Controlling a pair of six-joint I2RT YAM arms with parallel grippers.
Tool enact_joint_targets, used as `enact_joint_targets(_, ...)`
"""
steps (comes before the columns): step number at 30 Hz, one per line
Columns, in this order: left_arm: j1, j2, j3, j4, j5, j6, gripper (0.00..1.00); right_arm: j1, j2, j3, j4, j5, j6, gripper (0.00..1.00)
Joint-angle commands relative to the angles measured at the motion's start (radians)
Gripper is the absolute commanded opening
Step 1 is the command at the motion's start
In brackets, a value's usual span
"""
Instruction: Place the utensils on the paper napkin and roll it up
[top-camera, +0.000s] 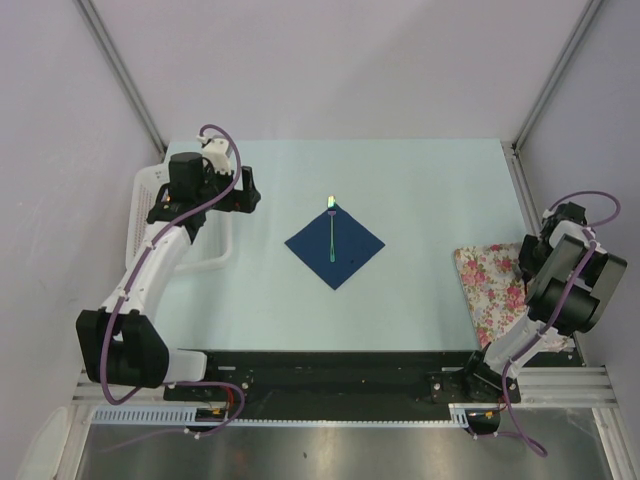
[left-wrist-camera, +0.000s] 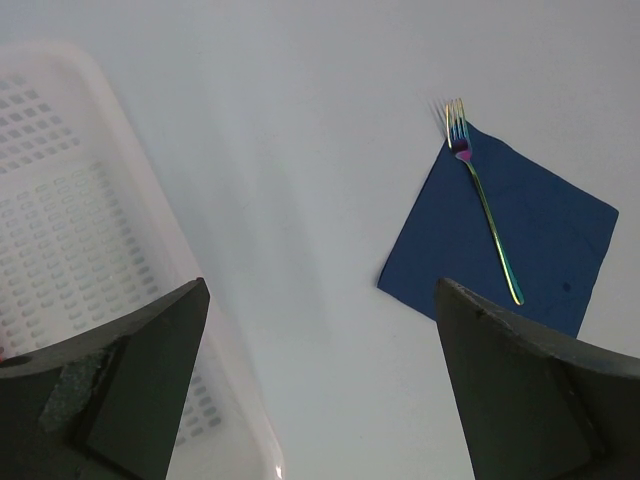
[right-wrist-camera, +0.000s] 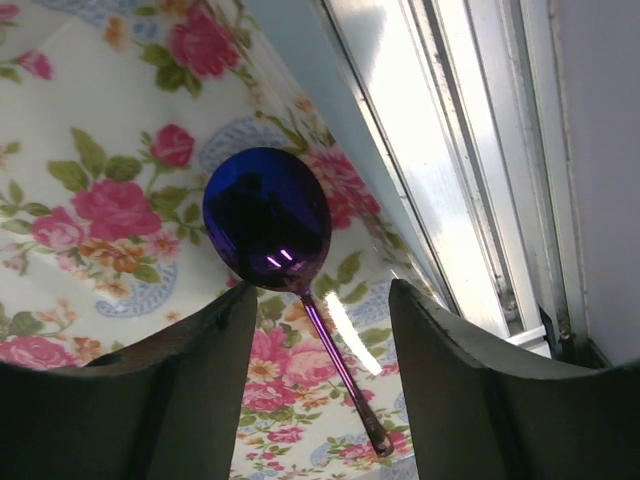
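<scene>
Nearest, the right tool (right-wrist-camera: 320, 298) hangs spread wide over a spoon (right-wrist-camera: 267, 215) that lies loose on the floral cloth (right-wrist-camera: 110, 210), seemingly lined up to pick it. Mid-surface (top-camera: 430, 190), the fork (left-wrist-camera: 487, 215) lies corner to corner on the napkin (left-wrist-camera: 545, 230), which suits rolling. Farther off, the left tool (left-wrist-camera: 322, 292) gapes empty by the basket (left-wrist-camera: 70, 220), whose contents are cut off.

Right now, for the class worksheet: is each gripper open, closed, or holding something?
Left gripper: open, holding nothing.
Right gripper: open, over the spoon, not gripping it.
</scene>
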Motion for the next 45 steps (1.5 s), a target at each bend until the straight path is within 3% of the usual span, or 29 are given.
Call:
enact_joint_targets(1,-0.007,-0.002,0.041,0.034,0.013,0.007,1.0,0.01,0.079,-0.018,0.007,-0.066,0.022,0.52)
enact_joint_targets(13,-0.007,-0.002,0.044,0.036,0.007,0.015,1.0,0.002,0.12,-0.039,-0.016,-0.166,0.021,0.0)
enact_joint_targets(35,-0.009,0.001,0.05,0.072,0.111,0.033,1.0,0.034,-0.18,0.051,-0.188,-0.329,-0.042,0.0)
enact_joint_targets(38,-0.01,-0.002,0.049,0.1,0.192,0.041,1.0,0.046,-0.205,0.088,-0.217,-0.424,-0.059,0.0)
enact_joint_targets(42,-0.009,-0.017,0.038,0.158,0.435,0.096,1.0,0.104,-0.231,0.16,-0.263,-0.559,-0.071,0.0)
enact_joint_targets(45,-0.01,-0.037,0.003,0.232,0.54,0.101,0.99,0.181,-0.243,0.215,-0.274,-0.654,-0.067,0.0)
